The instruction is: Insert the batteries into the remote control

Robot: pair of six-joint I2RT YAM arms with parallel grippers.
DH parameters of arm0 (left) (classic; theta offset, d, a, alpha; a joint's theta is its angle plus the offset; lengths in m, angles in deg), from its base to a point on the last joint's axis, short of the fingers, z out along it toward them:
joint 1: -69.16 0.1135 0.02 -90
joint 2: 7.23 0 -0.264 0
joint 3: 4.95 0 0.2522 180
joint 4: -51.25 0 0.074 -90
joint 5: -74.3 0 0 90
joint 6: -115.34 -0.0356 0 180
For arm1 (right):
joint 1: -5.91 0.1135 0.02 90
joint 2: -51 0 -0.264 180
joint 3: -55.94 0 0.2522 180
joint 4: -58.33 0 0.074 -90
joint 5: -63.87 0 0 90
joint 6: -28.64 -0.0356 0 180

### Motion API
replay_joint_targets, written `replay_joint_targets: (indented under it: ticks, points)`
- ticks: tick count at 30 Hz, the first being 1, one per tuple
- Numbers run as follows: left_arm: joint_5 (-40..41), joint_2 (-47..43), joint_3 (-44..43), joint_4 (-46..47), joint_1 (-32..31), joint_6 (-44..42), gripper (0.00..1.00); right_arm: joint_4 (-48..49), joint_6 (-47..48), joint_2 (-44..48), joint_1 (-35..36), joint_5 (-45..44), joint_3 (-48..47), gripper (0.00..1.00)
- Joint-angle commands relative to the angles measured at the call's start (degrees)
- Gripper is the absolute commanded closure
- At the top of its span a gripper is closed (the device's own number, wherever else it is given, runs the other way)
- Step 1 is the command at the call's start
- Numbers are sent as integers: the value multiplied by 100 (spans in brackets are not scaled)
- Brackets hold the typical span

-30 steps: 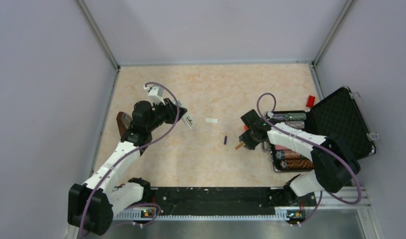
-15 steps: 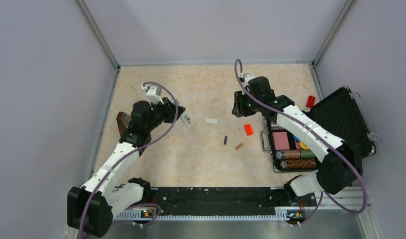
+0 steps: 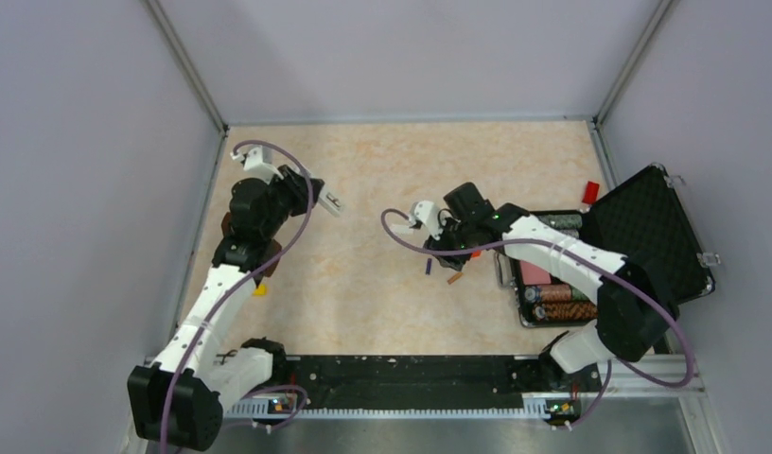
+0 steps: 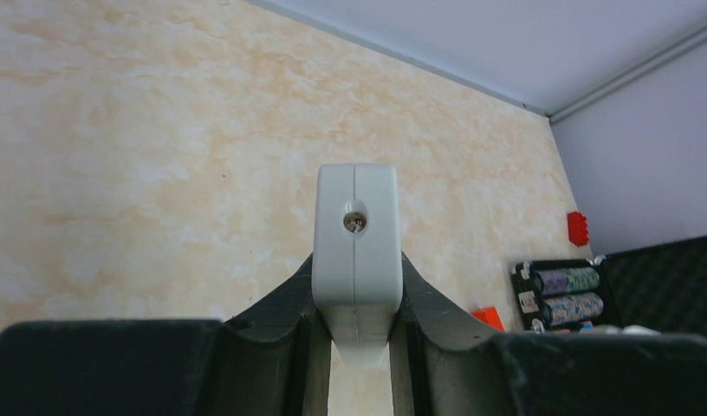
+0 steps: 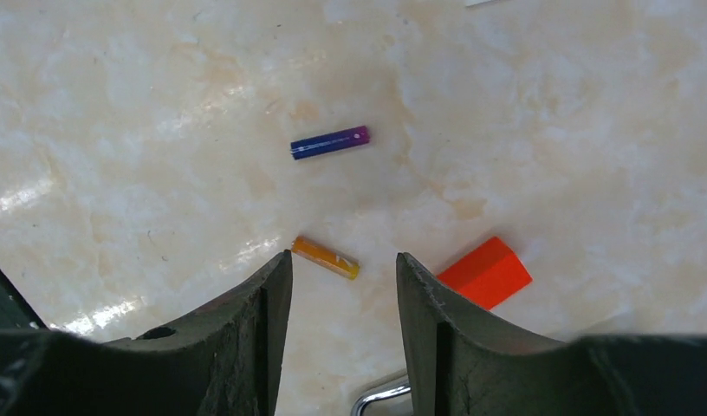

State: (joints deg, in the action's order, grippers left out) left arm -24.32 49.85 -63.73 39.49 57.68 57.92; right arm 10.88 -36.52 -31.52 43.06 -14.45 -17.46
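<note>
On the left, the left gripper holds the remote control lifted off the table. Its fingers pinch the white body from both sides, and one end of the remote sticks out ahead of them, showing a small screw. The battery compartment is open, as the remote's long face shows from above.

Toward the middle, both batteries lie loose on the table. The dark purple battery lies a little apart from the orange-brown battery, and they do not touch.

The right gripper hangs over them with its fingers spread and nothing between them; the orange-brown battery lies on the table just ahead of the gap. A red block sits just beside the right finger. Further right stands an open black case with rolls of chips.

The task looks to be in its early part: the remote is in hand, but neither battery is picked up or seated. Both must be grasped and carried to the remote, well apart on the left.
</note>
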Motion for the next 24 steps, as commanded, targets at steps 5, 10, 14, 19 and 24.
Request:
replay_joint_targets:
  ticks: [5, 10, 14, 19, 24]
  points:
    - [341, -27, -152, -12, 441, 332, 100, -181, 1273, -463, 305, -73, 106, 54]
    - [424, 103, -156, -4, 543, 379, 100, -107, 1536, -832, 346, -316, 116, 53]
    - [515, 253, -285, -48, 669, 262, 100, -85, 1697, -946, 346, -369, 115, 52]
    - [554, 380, -393, -61, 768, 187, 100, -97, 1786, -1086, 344, -322, 147, 52]
    - [518, 525, -398, 33, 796, 248, 100, -161, 1820, -1182, 345, -197, 152, 52]
